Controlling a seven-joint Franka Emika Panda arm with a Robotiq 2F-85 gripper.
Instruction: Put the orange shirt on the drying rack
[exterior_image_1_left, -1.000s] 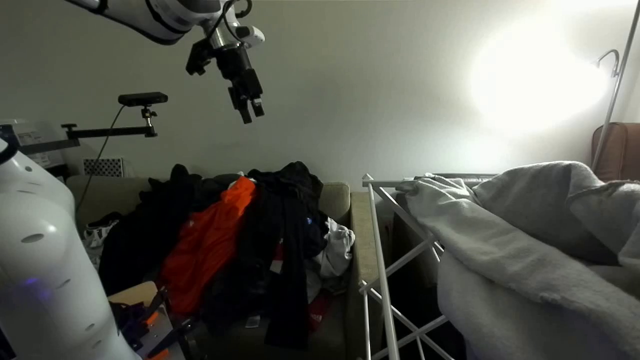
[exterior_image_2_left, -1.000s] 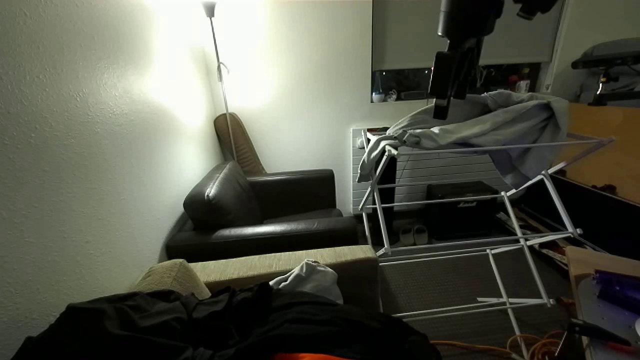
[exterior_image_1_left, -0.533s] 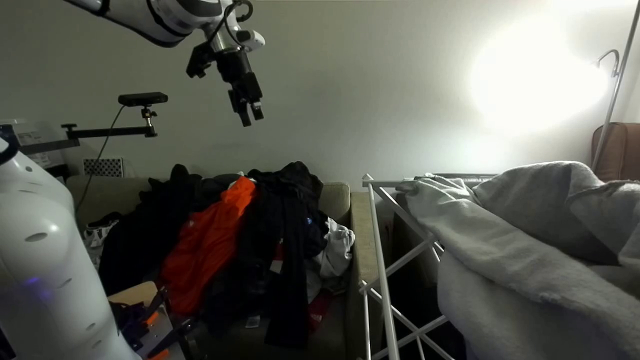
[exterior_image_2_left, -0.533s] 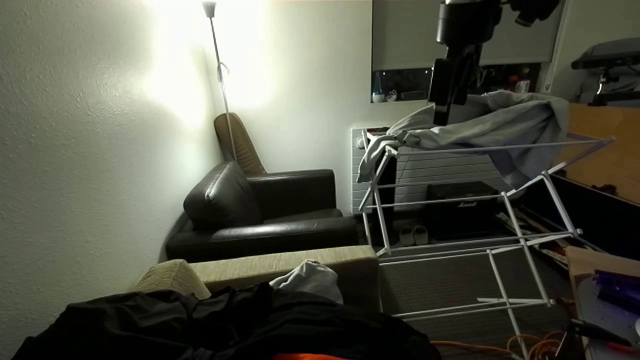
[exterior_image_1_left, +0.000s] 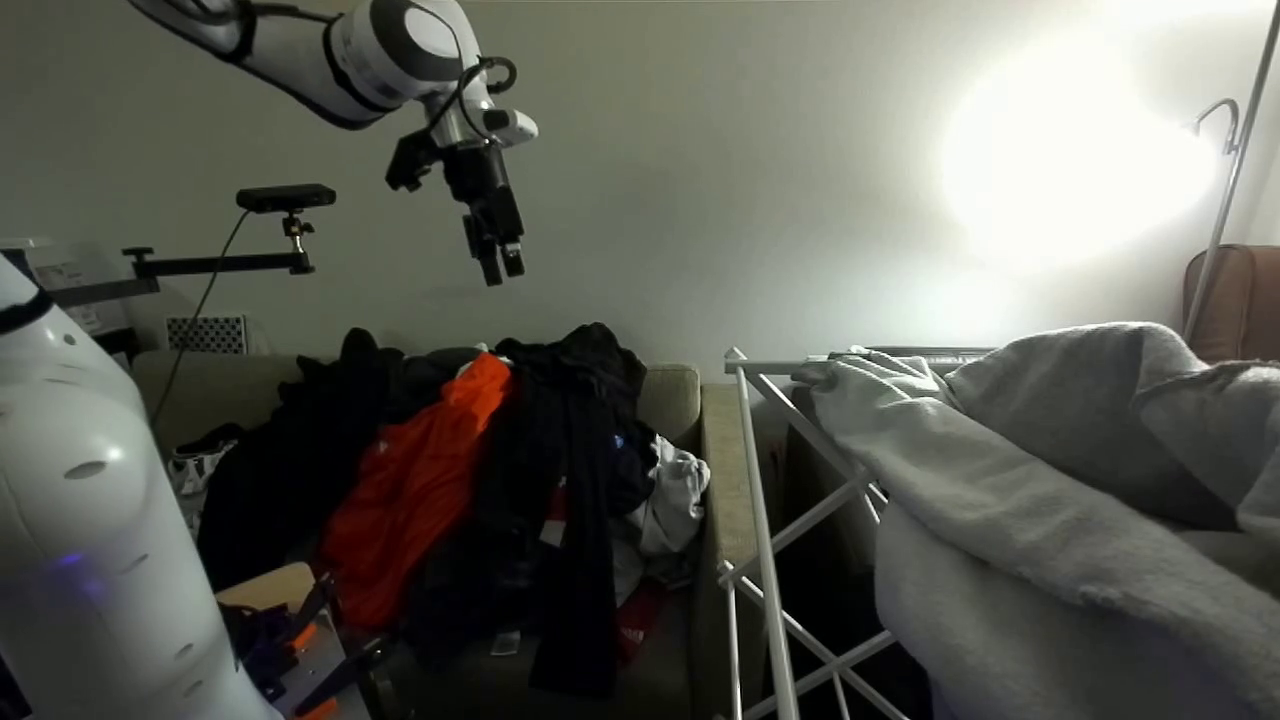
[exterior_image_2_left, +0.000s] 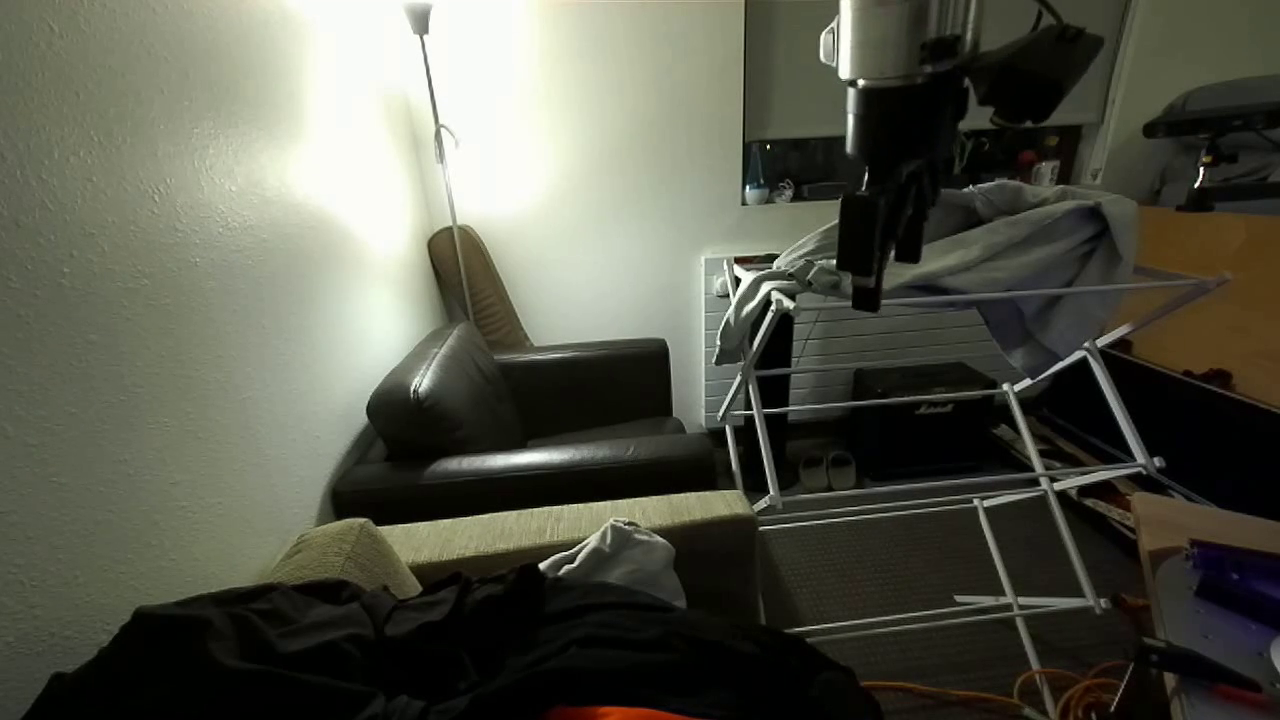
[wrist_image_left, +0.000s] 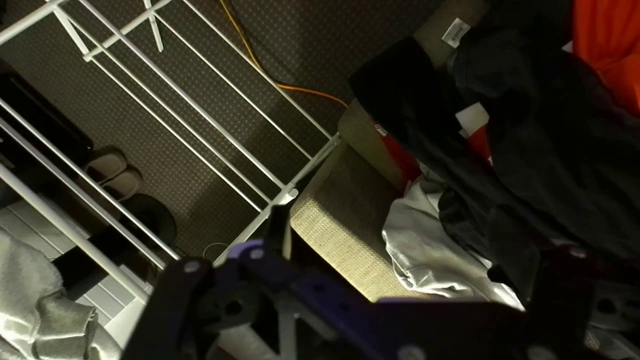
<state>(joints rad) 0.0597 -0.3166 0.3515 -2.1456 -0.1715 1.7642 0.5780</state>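
The orange shirt (exterior_image_1_left: 420, 500) lies among black clothes on the sofa. Its edge shows at the upper right of the wrist view as bright orange cloth (wrist_image_left: 612, 47); in an exterior view only an orange strip (exterior_image_2_left: 620, 713) shows at the bottom. My gripper (exterior_image_1_left: 503, 278) hangs in the air above the clothes pile, apart from everything, pointing down. Its fingers stand wide apart around nothing, and the wrist view shows the gripper (wrist_image_left: 395, 237) over the armrest and a pale cloth. The white drying rack (exterior_image_1_left: 764, 540) stands beside the sofa's armrest, its rails also seen in the wrist view.
A pale grey sheet (exterior_image_1_left: 1000, 470) is draped over part of the rack. Black clothes (exterior_image_1_left: 570, 450) cover the sofa on both sides of the shirt. The sofa armrest (exterior_image_2_left: 570, 530) lies between pile and rack. A dark leather armchair (exterior_image_2_left: 520, 450) stands by the wall.
My gripper has come down in both exterior views, most of it in the last half second, staying open. The clothes and the rack have not moved.
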